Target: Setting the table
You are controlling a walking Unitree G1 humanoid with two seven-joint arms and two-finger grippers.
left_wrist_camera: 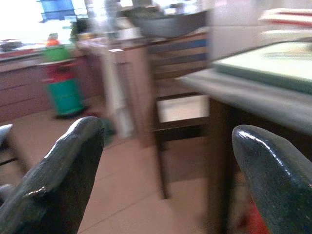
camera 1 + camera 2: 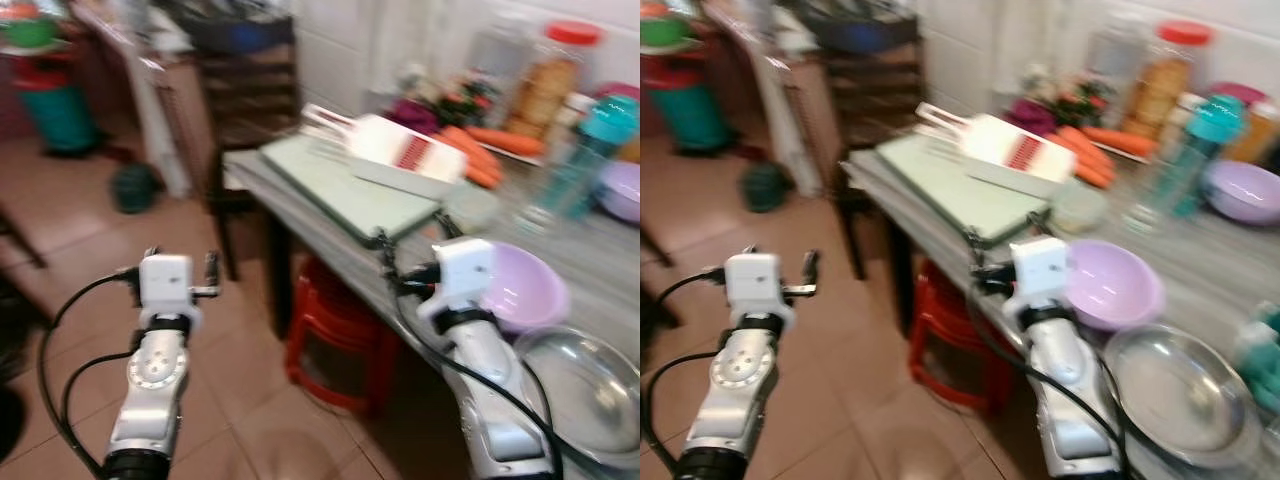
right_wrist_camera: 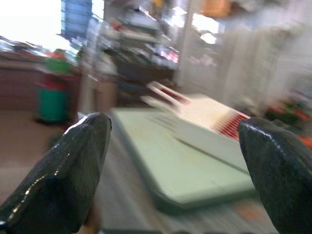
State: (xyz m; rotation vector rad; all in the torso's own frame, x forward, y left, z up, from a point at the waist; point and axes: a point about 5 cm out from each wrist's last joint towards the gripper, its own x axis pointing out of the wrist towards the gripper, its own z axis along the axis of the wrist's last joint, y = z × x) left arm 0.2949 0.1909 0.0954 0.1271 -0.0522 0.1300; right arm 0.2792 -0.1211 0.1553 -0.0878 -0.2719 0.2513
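**Inspector A:** We record a grey table (image 2: 300,205) running from 10 o'clock to 4 o'clock across the head views, which are blurred. Largest item on it is a pale green cutting board (image 2: 345,185), long axis along the table, near corner pointing toward 4 o'clock. A white slicer with red slots (image 2: 400,150) lies tilted on its far edge, handle toward 10 o'clock.

**Inspector B:** Agreed. At 4 o'clock we note a steel bowl (image 2: 1175,395) at the table's near edge, and just beyond it a lilac bowl (image 2: 1110,285), upright, mouth up. Carrots (image 2: 480,150), jars and a teal-capped bottle (image 2: 590,155) stand behind, toward 1 o'clock.

**Inspector A:** Obstructions?

**Inspector B:** A red stool (image 2: 335,345) under the table and a dark chair (image 2: 245,110) at its far end.

**Inspector A:** The right gripper (image 3: 170,170) hangs over the table edge beside the lilac bowl, fingers (image 3: 63,170) spread wide, holding nothing. The left gripper (image 1: 165,170) is over the tiled floor (image 2: 100,260), fingers (image 1: 58,170) likewise apart and empty.
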